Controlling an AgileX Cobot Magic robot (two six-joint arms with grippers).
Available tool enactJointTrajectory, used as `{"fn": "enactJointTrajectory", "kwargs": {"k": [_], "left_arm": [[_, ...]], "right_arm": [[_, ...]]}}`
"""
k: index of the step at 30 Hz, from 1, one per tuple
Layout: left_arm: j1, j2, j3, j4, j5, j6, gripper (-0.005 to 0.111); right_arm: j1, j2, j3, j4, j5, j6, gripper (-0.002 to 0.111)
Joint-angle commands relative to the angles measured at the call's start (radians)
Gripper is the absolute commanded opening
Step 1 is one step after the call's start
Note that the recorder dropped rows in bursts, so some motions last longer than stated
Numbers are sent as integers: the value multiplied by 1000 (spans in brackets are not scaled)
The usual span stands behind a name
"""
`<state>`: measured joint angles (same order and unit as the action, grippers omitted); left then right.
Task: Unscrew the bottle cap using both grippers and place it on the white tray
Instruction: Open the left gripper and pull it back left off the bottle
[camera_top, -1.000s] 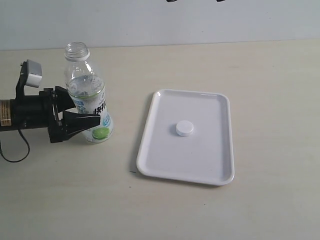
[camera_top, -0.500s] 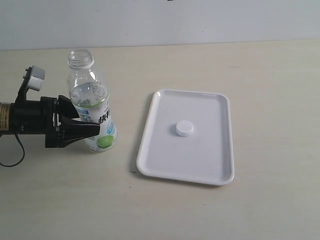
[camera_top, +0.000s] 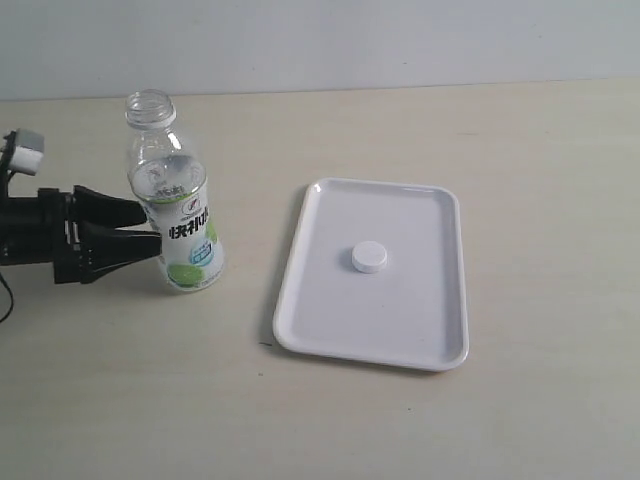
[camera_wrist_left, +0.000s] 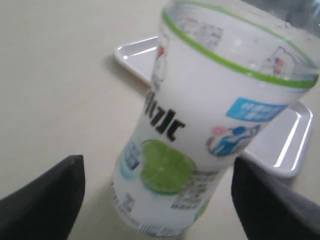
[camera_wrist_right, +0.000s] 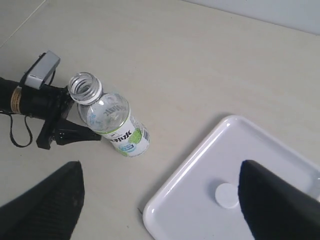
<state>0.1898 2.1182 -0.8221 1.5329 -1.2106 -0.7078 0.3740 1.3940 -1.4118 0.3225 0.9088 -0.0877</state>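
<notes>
The clear bottle (camera_top: 174, 205) with the lime label stands on the table at the left, its neck (camera_top: 150, 105) open with no cap. The white bottle cap (camera_top: 368, 258) lies near the middle of the white tray (camera_top: 410, 325). My left gripper (camera_top: 150, 229) is open, its pointed tips at the bottle's left side, with a gap on both sides of the label (camera_wrist_left: 200, 115). My right gripper (camera_wrist_right: 160, 167) is open and empty, hovering high over the tray's (camera_wrist_right: 260, 150) near corner; the cap (camera_wrist_right: 226, 195) lies below it. It is out of the exterior view.
The beige tabletop (camera_top: 520, 140) runs back to a pale wall. A black cable (camera_wrist_right: 17, 135) loops off the left arm near the table's left edge.
The left gripper has drawn back to the left, off the bottle's sides. The bottle rocked right, then settled back. Cap and tray have not moved.
</notes>
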Motion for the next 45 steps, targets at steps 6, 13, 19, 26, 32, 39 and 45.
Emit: {"fn": "enactJointTrajectory", "kwargs": {"k": [6, 13, 19, 26, 32, 39, 45], "left_arm": [[148, -21, -3, 111, -10, -166, 77], [148, -155, -3, -90, -10, -616, 77], [148, -193, -3, -107, -10, -841, 77], [148, -193, -3, -115, -10, -847, 77], [148, -193, -3, -109, -10, -985, 77], [148, -197, -3, -137, -10, -1025, 77], [148, -198, -3, -141, -10, -1026, 77]], "right_arm": [[-1, -9, -1, -9, -28, -16, 80], [-1, -9, -1, -11, -23, -22, 80], [-1, -9, -1, -58, -23, -16, 61], [-1, -28, -1, -108, -14, -14, 5], [-1, -158, 6, -198, -21, 14, 0], [-1, -429, 257, -444, -96, 197, 0], [-1, -699, 516, -569, -140, 299, 0]]}}
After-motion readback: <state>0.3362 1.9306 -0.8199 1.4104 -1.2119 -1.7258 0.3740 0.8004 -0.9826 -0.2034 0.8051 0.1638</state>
